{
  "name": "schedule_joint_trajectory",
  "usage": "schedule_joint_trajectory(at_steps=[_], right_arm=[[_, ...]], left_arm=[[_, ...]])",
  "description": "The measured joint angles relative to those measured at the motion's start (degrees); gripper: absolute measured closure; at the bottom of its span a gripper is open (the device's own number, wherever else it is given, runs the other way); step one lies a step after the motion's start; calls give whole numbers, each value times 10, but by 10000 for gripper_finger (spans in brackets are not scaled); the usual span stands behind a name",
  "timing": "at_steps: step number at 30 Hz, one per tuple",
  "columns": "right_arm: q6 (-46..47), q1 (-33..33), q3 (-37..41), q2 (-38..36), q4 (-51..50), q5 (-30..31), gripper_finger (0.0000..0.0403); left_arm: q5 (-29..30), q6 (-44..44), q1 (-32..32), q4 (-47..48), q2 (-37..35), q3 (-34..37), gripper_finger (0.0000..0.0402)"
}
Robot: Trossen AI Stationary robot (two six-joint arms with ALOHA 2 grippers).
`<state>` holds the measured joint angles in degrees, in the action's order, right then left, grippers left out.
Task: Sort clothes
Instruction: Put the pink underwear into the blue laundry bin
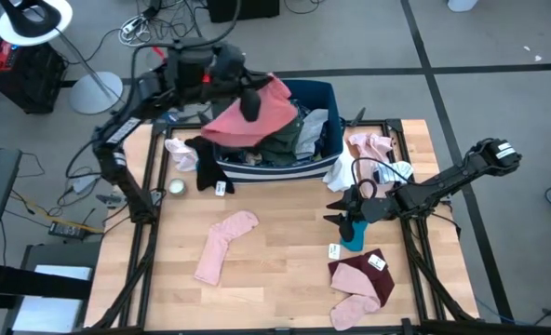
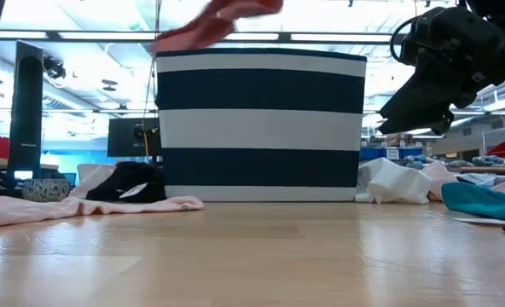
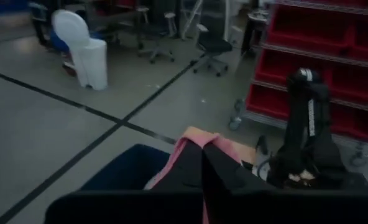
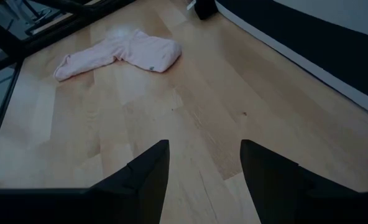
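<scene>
- the left gripper (image 1: 249, 100) hangs over the striped bin (image 1: 320, 93) at about 12 o'clock on the table, its fingers pinched together on a pink-red garment (image 1: 257, 119) that drapes down across the bin's near-left rim.
- in the low view that garment (image 2: 210, 24) shows lifted above the top edge of the bin (image 2: 259, 128) — it looks clear of the pile inside, though the far side of the cloth is hidden.
- the right gripper (image 1: 347, 216) waits near 4 o'clock with its fingers apart over bare wood, holding nothing; a teal piece (image 1: 353, 233) lies just under it.
- other clothes are spread out: a pale pink piece (image 1: 223, 246) near 8 o'clock, a maroon piece (image 1: 361, 274) at 5 o'clock, and a black item (image 1: 204, 160) at 10 o'clock.
- to do this step well, i'd judge — raise the garment until its hem clears the rim, carry it to open wood, and let go only once it rests flat, apart from the others.
</scene>
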<state>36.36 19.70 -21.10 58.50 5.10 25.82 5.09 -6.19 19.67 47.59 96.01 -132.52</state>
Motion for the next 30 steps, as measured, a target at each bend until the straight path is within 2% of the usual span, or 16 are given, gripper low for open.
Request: schedule_joint_trajectory(at_steps=[5, 15, 22, 30], right_arm=[[-2, 0, 0, 0, 0, 0, 204], [-5, 0, 0, 0, -1, 0, 204], [-4, 0, 0, 0, 0, -2, 204], [-4, 0, 0, 0, 0, -6, 204]], left_arm=[[-13, 1, 13, 17, 28, 2, 401], [10, 39, 16, 166, 136, 7, 394], [5, 0, 19, 160, 226, 50, 366], [-56, -41, 29, 102, 295, 141, 300]])
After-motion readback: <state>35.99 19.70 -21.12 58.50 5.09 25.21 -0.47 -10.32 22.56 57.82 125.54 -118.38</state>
